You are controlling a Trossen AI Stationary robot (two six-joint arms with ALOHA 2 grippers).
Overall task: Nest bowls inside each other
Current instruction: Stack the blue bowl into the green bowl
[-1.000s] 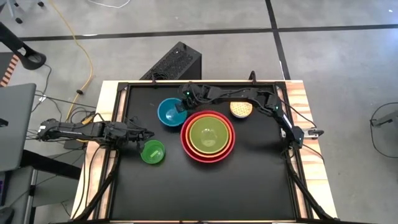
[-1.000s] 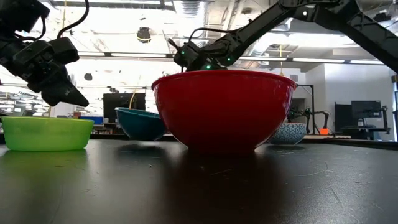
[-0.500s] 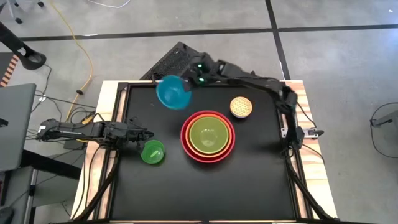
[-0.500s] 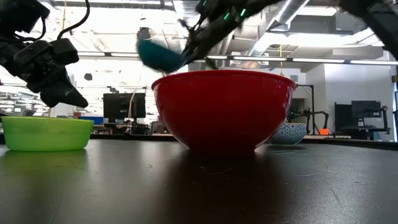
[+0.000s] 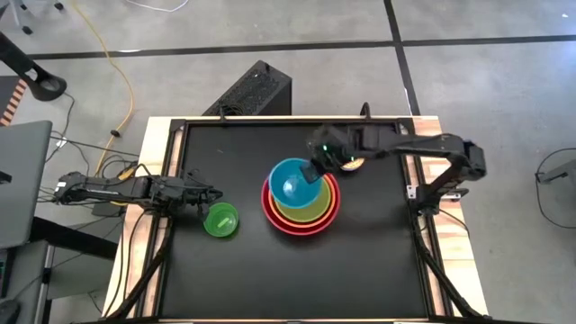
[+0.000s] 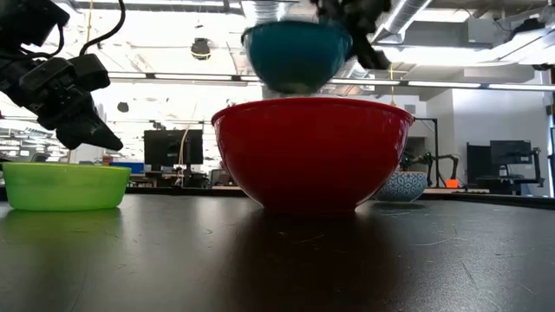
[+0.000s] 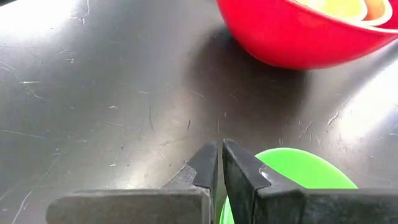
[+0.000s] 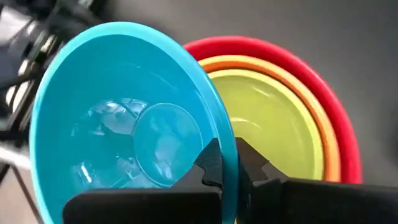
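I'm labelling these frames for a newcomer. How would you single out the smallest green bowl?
Start at the red bowl holding the nested stack mid-table. Look toward the table's left edge, where the left gripper waits: the small bright green bowl sits alone beside it. Unlike the lime bowl, it is outside the stack.

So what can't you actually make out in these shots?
- Speckled bowl: in the low view partly hidden behind the red bowl; from above the right arm covers nearly all of it.
- Orange and lime bowls: hidden by the red bowl's wall in the low view.
- Right pincer: blurred in the low view.
- Small green bowl: cut off by the left wrist view's edge and the left pincer.
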